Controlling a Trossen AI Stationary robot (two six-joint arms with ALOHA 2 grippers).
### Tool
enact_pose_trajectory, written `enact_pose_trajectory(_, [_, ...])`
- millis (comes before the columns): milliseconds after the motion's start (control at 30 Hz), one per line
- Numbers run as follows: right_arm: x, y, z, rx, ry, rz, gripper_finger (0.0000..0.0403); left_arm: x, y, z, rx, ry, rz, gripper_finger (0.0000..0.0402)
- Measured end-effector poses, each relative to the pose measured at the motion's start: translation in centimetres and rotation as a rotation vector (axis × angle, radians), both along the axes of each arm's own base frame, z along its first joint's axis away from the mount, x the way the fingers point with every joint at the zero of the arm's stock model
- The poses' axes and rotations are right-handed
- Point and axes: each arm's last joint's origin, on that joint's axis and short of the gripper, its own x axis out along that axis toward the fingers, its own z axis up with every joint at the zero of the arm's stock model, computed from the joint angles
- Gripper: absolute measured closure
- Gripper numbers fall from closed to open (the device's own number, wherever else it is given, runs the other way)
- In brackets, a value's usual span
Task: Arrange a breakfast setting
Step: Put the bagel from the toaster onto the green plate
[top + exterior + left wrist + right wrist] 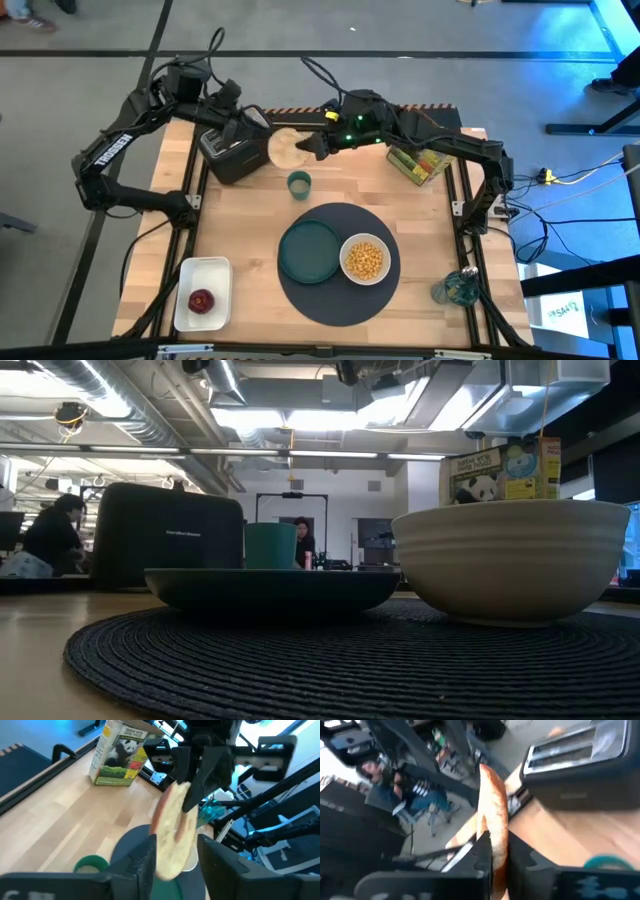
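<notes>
A: Where is the bagel (285,148) at this moment?

B: It is in the air at about 12 o'clock of the tabletop (400,200), just beside the black toaster (228,152). Both claws are at it. In the right wrist view the right claw (495,852) is clenched on its edge, one finger on each flat side. In the left wrist view the bagel stands between the fingers of the left claw (175,852); I cannot tell if they press it.

A: And the other things of the setting?

B: The dark round mat (300,290) lies at about 6 o'clock from the middle of the tabletop. The teal plate (309,251) sits on it, and the white bowl (364,260) with yellow cereal (363,259) is on the mat too, touching the plate at its 3 o'clock side. The small green cup (298,184) stands between the mat and the bagel, apart from both.

A: And the red fruit (201,300)?

B: It rests in the white tray (190,275) at about 8 o'clock. A cereal box (420,160) stands at about 2 o'clock.
</notes>
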Motion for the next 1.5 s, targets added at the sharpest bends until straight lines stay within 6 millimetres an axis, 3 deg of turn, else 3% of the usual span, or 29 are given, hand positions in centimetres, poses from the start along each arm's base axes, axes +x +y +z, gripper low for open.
enact_pose_trajectory(233, [-1.3,0.3,-1.4,0.07,0.179,0.148,0.0388,-0.7,-1.4,-0.4,0.05,0.082,-0.013,0.0231])
enact_pose_trajectory(500, [-1.0,2.0,-1.1,0.075,0.139,0.3,0.0396,1.6,-4.3,-3.8,-0.006,0.185,-0.162,0.0205])
enact_pose_trajectory(700, [-0.7,4.4,-5.4,0.128,0.229,0.387,0.0398,2.3,-5.7,-6.5,-0.019,0.209,-0.193,0.0173])
enact_pose_trajectory(867, [-0.2,6.0,-8.6,0.198,0.125,0.4,0.04,2.7,-6.7,-8.6,-0.068,0.137,-0.199,0.0158])
enact_pose_trajectory(967, [0.1,7.0,-10.4,0.206,0.073,0.377,0.0401,3.1,-7.4,-10.5,-0.107,0.122,-0.203,0.0155])
enact_pose_trajectory(1100, [0.0,8.2,-11.7,0.173,0.128,0.302,0.0401,3.8,-8.5,-12.8,-0.131,0.105,-0.231,0.0155])
enact_pose_trajectory(1333, [0.0,9.9,-12.0,0.139,0.137,0.291,0.0402,4.9,-10.2,-16.0,-0.113,0.115,-0.213,0.0158])
enact_pose_trajectory(1500, [-0.1,10.3,-12.0,0.116,0.134,0.312,0.0402,6.3,-11.5,-16.5,-0.07,0.073,-0.213,0.0186])
